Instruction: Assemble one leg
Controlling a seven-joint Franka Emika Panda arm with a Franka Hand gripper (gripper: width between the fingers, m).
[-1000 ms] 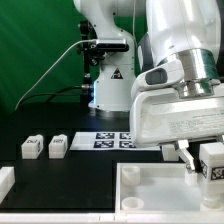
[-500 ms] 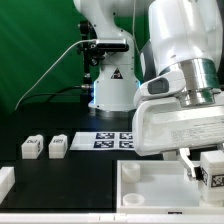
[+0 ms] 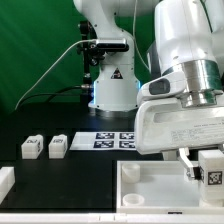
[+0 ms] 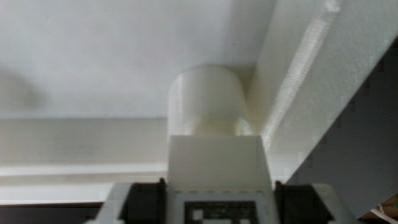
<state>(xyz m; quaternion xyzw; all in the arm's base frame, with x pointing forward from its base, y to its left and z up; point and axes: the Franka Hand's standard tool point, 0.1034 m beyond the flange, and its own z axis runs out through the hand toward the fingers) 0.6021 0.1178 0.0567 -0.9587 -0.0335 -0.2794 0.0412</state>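
One leg (image 4: 214,140) is pinched in the gripper (image 3: 204,166), tag end up in the grip and rounded end down by the tray (image 3: 150,180) corner. Can't tell if it's touching. It looks like light, stiff, slick plastic, so I'd guess it twists if squeezed off-centre. The flat sides by the tag seem the best place to hold it. Further back are two spare legs (image 3: 31,148), then the marker board (image 3: 110,140).

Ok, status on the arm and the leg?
Gripper shut on leg. Leg held at the tray edge, seating unclear. Two spare legs lie well off, nothing blocking.
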